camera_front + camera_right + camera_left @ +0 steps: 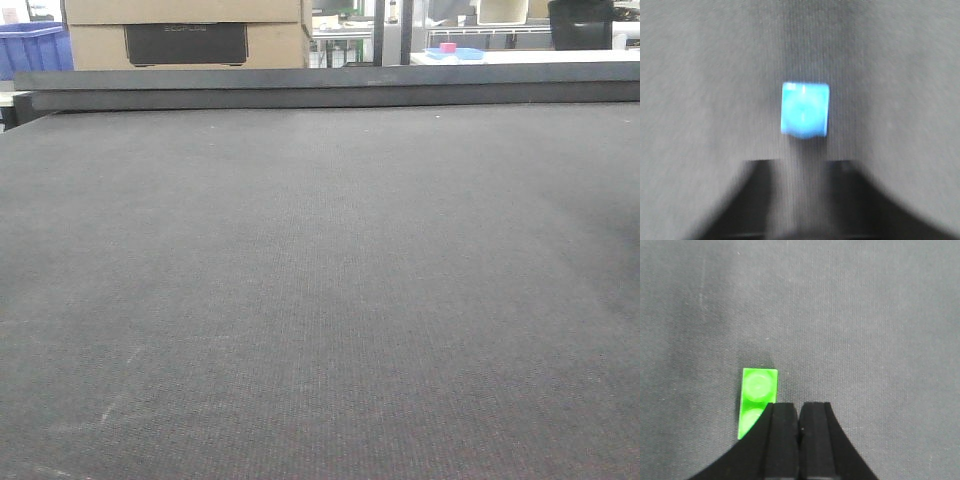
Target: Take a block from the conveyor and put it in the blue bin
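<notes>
Beyond the far edge of the belt, at the far left, stands one blue plastic bin [30, 50]; only its corner shows, and its contents cannot be seen. Just right of it sits one brown cardboard box [185, 25], closed. Far right, a shallow blue dish [465, 54] on a white table [560, 57] holds one small pink object [448, 47]. The dark grey woven conveyor belt [320, 300] fills the front view up to its raised dark edge bar [320, 88]. Two blocks lie on it, each seen from one wrist view only. One is a bright green flat two-stud block [758, 390] just left of the left gripper [800, 435], whose black fingers are pressed together with nothing between them. The other is a light blue square block [805, 116], lying beyond the right gripper [801, 167] (this view is blurred), whose fingers are spread apart, the block in line with the gap.
</notes>
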You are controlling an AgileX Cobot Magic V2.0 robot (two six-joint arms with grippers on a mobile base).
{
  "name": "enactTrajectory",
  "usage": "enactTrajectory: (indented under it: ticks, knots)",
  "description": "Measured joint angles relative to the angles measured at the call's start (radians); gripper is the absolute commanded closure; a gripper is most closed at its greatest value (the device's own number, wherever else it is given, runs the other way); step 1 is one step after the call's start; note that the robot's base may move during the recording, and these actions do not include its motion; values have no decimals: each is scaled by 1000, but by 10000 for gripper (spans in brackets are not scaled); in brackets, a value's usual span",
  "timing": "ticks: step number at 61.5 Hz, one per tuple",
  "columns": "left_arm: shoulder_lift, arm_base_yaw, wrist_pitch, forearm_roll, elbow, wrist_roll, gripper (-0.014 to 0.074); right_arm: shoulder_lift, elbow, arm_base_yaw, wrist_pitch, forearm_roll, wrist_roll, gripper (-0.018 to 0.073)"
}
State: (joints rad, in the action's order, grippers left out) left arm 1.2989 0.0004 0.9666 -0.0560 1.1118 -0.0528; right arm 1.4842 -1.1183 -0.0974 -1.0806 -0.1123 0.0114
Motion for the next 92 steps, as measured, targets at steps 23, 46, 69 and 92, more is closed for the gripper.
enactTrajectory:
  ticks: [23,46,69,92]
  knots:
    - [0,0,6,0,0,-2,707,189,2,0,100,39,0,229]
    - [8,2,73,36,10,-103,707,226,2,0,134,41,0,720]
    - [228,41,165,95,132,-46,629,169,2,0,95,2,-2,721]
    - [314,41,103,92,88,-8,205,169,2,0,121,0,0,721]
